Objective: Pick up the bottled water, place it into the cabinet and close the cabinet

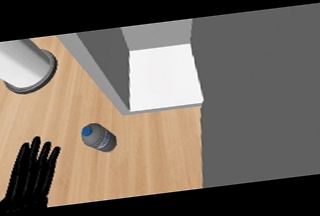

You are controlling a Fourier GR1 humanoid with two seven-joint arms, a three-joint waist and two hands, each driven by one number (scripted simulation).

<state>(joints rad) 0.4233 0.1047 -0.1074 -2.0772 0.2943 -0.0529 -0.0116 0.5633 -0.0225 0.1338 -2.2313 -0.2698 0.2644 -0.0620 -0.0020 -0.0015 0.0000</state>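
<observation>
Your left hand [28, 174] is resting open beside the upright bottled water [97, 137]; curl around its middle.

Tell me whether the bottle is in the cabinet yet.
Not yet. The bottle stands on the wooden counter, outside the open cabinet; the left hand is beside it, fingers straight, not touching.

L hand [31, 171] low at view's left edge, fingers straight & spread, pointing up, palm flat; R hand not visible
</observation>
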